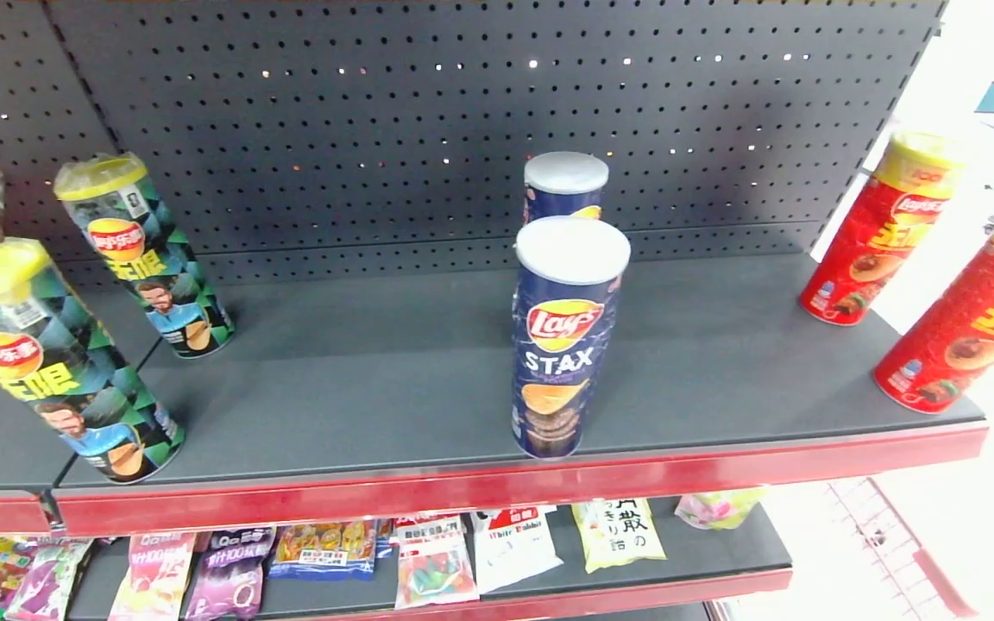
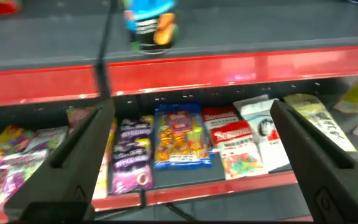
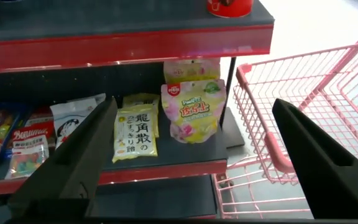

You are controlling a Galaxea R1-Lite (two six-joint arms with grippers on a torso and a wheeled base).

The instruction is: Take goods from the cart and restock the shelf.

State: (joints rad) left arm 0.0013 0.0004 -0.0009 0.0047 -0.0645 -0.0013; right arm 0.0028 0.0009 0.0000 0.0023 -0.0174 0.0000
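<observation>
Both arms hang in front of a shop shelf, each empty. The left fingers [image 2: 73, 155] are spread wide apart with nothing between them. The right fingers [image 3: 73, 162] are spread just as wide and also hold nothing.

Beyond and above both pairs of fingers is the upper shelf [image 1: 393, 379], a dark board with a red front edge. It carries six upright chip cans. Two blue cans stand at the middle, one [image 1: 562, 345] near the front edge and the other [image 1: 564, 185] directly behind it. Two green-patterned cans with yellow lids [image 1: 147, 259] [image 1: 57, 371] stand toward the left arm's side. Two red cans [image 1: 881, 233] [image 1: 963, 319] stand toward the right arm's side.

Straight beyond the left fingers, framed by the gap between them, is the lower shelf [image 2: 216, 174]. On it lies a row of flat snack bags: a purple bag [image 2: 132, 155], a blue bag [image 2: 179, 134] and a red-and-white bag [image 2: 235, 140].

Beyond the right fingers, farther along the same lower shelf, a yellow bag [image 3: 135, 134] lies just beside a pale pink-and-green bag [image 3: 194, 112]. The pink wire cart [image 3: 267, 124] stands past the shelf's end, behind the outer right finger. It looks empty.
</observation>
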